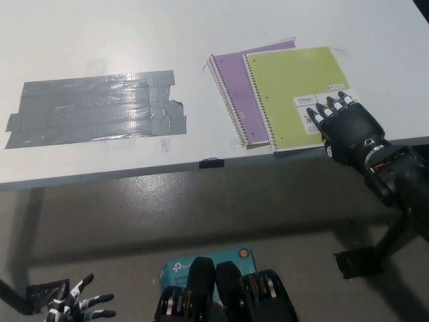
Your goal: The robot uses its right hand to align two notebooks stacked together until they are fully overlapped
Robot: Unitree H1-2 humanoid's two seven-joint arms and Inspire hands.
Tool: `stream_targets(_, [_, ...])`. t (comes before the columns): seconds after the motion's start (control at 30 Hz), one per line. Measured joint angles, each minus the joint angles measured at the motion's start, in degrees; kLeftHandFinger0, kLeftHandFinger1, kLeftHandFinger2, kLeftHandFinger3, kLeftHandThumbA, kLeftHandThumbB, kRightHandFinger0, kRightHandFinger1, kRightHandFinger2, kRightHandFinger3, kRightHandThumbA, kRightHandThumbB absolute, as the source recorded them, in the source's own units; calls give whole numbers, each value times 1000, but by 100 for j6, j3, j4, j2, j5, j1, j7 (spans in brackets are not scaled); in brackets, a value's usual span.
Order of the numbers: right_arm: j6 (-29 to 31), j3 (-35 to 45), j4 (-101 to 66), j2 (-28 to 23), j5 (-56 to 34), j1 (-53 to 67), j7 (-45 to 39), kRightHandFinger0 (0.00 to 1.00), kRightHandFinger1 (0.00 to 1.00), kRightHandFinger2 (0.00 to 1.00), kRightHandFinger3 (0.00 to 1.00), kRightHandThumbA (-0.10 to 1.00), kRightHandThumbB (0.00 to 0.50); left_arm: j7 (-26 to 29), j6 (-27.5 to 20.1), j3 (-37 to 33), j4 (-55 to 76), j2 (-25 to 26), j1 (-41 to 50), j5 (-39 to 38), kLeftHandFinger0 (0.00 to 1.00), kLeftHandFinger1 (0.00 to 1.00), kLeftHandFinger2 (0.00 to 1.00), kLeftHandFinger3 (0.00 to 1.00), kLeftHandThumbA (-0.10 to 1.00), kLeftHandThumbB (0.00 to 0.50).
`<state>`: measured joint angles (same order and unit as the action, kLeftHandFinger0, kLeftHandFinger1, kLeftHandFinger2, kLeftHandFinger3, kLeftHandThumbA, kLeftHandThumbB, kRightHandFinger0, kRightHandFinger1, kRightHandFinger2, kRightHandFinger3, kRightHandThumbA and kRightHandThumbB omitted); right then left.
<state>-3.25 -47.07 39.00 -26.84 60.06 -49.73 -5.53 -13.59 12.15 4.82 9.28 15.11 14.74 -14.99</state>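
A lime-green spiral notebook (295,90) lies on top of a purple spiral notebook (234,87) near the white table's front edge. The green one covers most of the purple one, leaving a purple strip bare on the left and along the top. Both are tilted a little. My black right hand (345,127) rests flat with its fingers spread on the green notebook's front right corner, over its white label. My white left hand (77,305) hangs low at the bottom left, fingers apart, holding nothing.
A wide patch of grey duct tape (97,107) covers the white table (201,33) at the left. A small black clip (213,162) sits on the table's front edge. On the floor below are a teal box (175,270) and a black table foot (358,263).
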Motion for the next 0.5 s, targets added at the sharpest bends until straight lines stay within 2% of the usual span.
stream_targets(0.13, [11,5,15,28,16,-22,0,1000,1000,1000,1000,1000,366,0,-1,-7,0,-3,0,-2,607,651,774,1000,1000,500])
stream_targets(0.4, [13,14,132,232,70,-164,-97,1000,1000,1000,1000,1000,369,-1,-24,-37,0,-3,-1,-4,589,638,766,1000,1000,500])
stream_targets(0.5, [12,24,118,309,74,-178,-140,1000,1000,1000,1000,1000,394,-1,-23,-45,0,-3,-2,-5,585,634,764,1000,1000,500])
